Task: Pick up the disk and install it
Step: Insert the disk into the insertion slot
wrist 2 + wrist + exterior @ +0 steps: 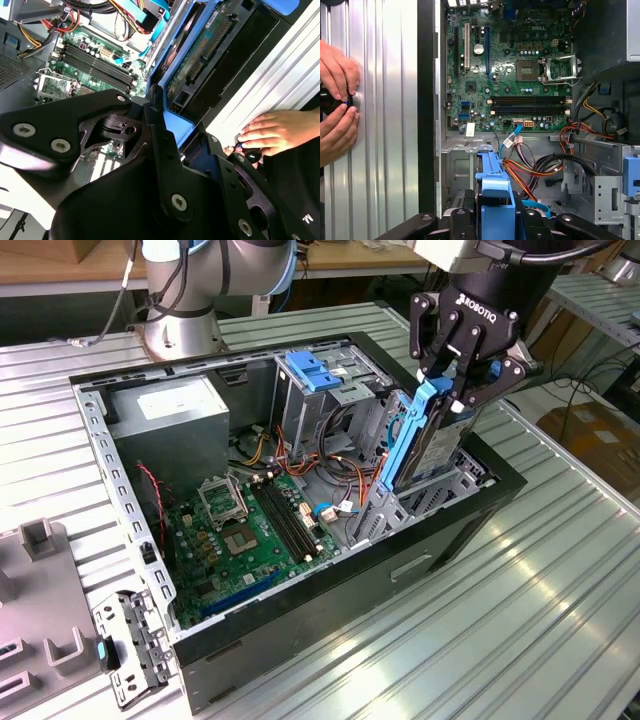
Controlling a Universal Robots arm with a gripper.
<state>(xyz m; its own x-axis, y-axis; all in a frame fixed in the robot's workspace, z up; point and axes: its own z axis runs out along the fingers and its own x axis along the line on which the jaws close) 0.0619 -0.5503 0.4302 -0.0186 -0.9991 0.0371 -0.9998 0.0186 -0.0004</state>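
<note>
The disk point(425, 440) stands upright, partly inside the case point(440, 540), beside the motherboard point(250, 530).

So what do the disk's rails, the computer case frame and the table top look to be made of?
The rails on the disk: probably plastic, by the even matte blue colour. The case frame: bare sheet metal, seemingly steel, dull grey with punched holes. The table top: ribbed metal, likely aluminium, with a bright brushed sheen.

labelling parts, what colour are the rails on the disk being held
Blue; rails of the disk show best in the exterior view.
</note>
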